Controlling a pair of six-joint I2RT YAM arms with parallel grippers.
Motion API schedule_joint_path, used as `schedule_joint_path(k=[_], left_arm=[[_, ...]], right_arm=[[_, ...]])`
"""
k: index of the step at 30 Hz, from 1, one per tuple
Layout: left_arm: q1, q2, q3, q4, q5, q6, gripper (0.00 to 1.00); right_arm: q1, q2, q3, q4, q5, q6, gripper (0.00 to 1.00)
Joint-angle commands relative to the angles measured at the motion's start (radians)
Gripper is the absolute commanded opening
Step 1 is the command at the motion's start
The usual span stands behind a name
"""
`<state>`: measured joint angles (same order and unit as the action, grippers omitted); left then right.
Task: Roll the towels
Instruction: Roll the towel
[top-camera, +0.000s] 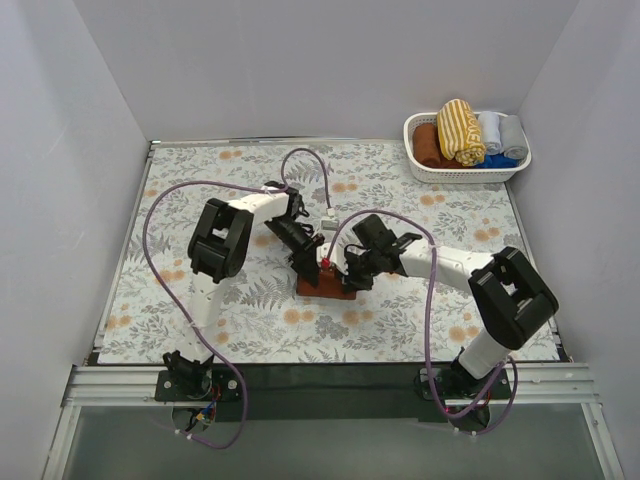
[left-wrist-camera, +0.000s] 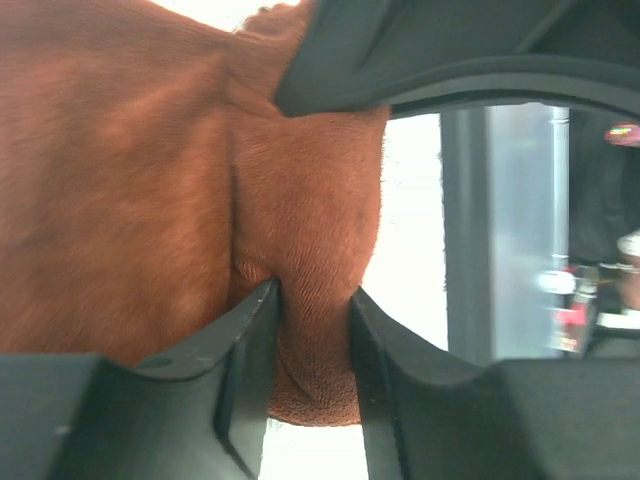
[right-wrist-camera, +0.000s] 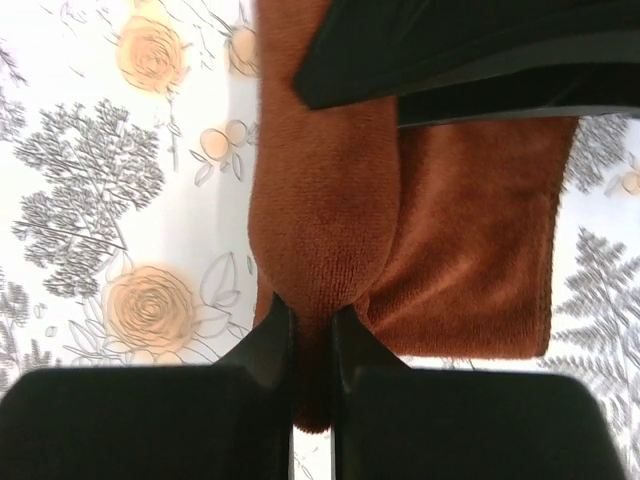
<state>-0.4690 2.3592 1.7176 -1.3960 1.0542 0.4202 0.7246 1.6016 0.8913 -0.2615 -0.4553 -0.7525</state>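
A rust-brown towel (top-camera: 325, 289) lies on the flowered table near the middle, mostly under both grippers. My left gripper (top-camera: 306, 262) is partly open around a fold of it (left-wrist-camera: 312, 300). My right gripper (top-camera: 345, 276) is shut on a rolled end of the same towel (right-wrist-camera: 320, 230), with a flat part (right-wrist-camera: 480, 260) beside it. The mustard-yellow striped towel (top-camera: 460, 130) sits rolled in the white basket at the back right.
The white basket (top-camera: 420, 166) also holds a rust-brown roll (top-camera: 428, 146), a grey roll (top-camera: 511, 136), a pale grey roll (top-camera: 490, 130) and a blue roll (top-camera: 500, 159). Purple cables (top-camera: 431, 300) loop over the table beside both arms.
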Motion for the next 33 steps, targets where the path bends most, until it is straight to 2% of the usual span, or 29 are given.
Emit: schedule_joint_path(k=[1, 5, 6, 9, 12, 15, 19, 24, 28, 33], left_arm=[[0.059, -0.099, -0.042, 0.292, -0.192, -0.024, 0.32], [0.128, -0.214, -0.07, 0.33, -0.151, -0.066, 0.37], [0.144, -0.271, -0.094, 0.341, -0.145, -0.07, 0.53], [0.196, -0.345, -0.131, 0.383, -0.138, -0.1, 0.54], [0.231, -0.471, -0.231, 0.477, -0.158, -0.135, 0.55], [0.222, -0.653, -0.401, 0.603, -0.227, -0.106, 0.57], [0.115, -0.842, -0.616, 0.755, -0.384, -0.04, 0.6], [-0.098, -1.004, -0.838, 0.946, -0.534, 0.018, 0.61], [-0.227, -0.994, -0.897, 1.028, -0.628, 0.078, 0.61], [-0.283, -0.956, -0.918, 1.085, -0.649, 0.15, 0.61]], right_arm=[[0.004, 0.072, 0.064, -0.177, -0.176, -0.002, 0.01], [-0.059, 0.193, 0.185, -0.367, -0.31, 0.022, 0.01], [-0.088, 0.231, 0.201, -0.404, -0.336, 0.028, 0.01], [-0.129, 0.309, 0.262, -0.476, -0.405, 0.053, 0.01], [-0.151, 0.388, 0.334, -0.542, -0.463, 0.067, 0.01], [-0.165, 0.475, 0.403, -0.606, -0.491, 0.073, 0.01], [-0.171, 0.578, 0.478, -0.656, -0.5, 0.093, 0.01], [-0.185, 0.667, 0.526, -0.706, -0.507, 0.105, 0.01], [-0.186, 0.722, 0.558, -0.739, -0.47, 0.107, 0.01], [-0.192, 0.791, 0.612, -0.772, -0.47, 0.119, 0.01]])
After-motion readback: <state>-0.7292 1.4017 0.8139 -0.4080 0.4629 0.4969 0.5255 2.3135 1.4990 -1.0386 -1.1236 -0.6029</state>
